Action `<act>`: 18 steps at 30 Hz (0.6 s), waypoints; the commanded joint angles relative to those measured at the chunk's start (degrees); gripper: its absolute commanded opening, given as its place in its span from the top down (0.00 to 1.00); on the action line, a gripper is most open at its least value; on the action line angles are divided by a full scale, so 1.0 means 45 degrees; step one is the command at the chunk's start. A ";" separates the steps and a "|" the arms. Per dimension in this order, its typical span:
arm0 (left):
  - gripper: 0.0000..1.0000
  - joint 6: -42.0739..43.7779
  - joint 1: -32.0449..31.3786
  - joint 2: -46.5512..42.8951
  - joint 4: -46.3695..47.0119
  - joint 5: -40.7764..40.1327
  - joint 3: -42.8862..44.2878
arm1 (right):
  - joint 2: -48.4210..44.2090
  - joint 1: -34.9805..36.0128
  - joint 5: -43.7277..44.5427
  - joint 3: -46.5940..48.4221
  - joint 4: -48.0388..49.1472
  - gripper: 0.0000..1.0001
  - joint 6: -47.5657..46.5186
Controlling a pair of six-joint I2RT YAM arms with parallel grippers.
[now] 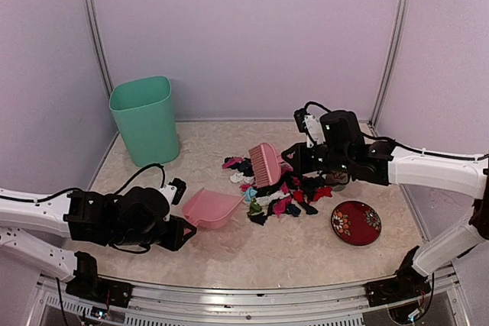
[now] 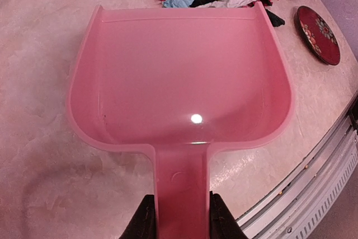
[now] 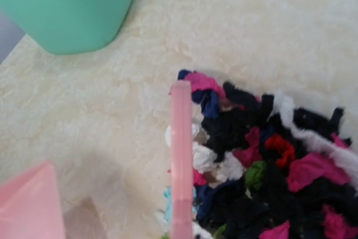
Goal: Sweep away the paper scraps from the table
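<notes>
Bin [image 1: 144, 118] far left. The left gripper [image 2: 183, 223] pinches the dustpan [image 1: 210, 208] by its handle, mouth facing the scraps [image 1: 284, 195] heaped mid-desk [image 1: 306, 257]. The right gripper [image 1: 293, 159] clamps the brush [image 1: 266, 164] on the heap's far-left side. Plate [image 1: 356, 222] near right.

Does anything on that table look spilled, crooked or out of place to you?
Only the paper scraps: a loose multicoloured heap spilled on the table between the pink dustpan and the red plate, with the pink brush at its edge. The green bin stands upright, the dustpan is empty, and nothing looks broken.
</notes>
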 commanded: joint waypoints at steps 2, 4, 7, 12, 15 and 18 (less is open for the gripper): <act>1.00 0.0631 -0.0533 0.0615 0.0789 0.0279 0.0013 | -0.1080 -0.0087 0.0812 0.0808 -0.0779 1.00 -0.1228; 1.00 0.0738 -0.0808 0.0857 0.0768 0.0297 0.0067 | -0.1310 -0.0101 0.1288 0.1088 -0.1076 1.00 -0.1764; 1.00 0.0884 -0.1168 0.1344 0.0599 0.0329 0.0246 | -0.1466 -0.0185 0.2156 0.1552 -0.1604 1.00 -0.2649; 1.00 0.0992 -0.1743 0.2883 -0.0643 -0.0087 0.1361 | -0.1267 -0.0375 0.3513 0.2335 -0.2333 1.00 -0.4277; 1.00 0.1160 -0.2012 0.3743 -0.0979 -0.0292 0.1786 | -0.0853 -0.0549 0.4343 0.2643 -0.2592 1.00 -0.5561; 1.00 0.1381 -0.2010 0.4453 -0.1029 -0.0250 0.2079 | -0.0174 -0.0788 0.4150 0.2881 -0.2564 1.00 -0.6882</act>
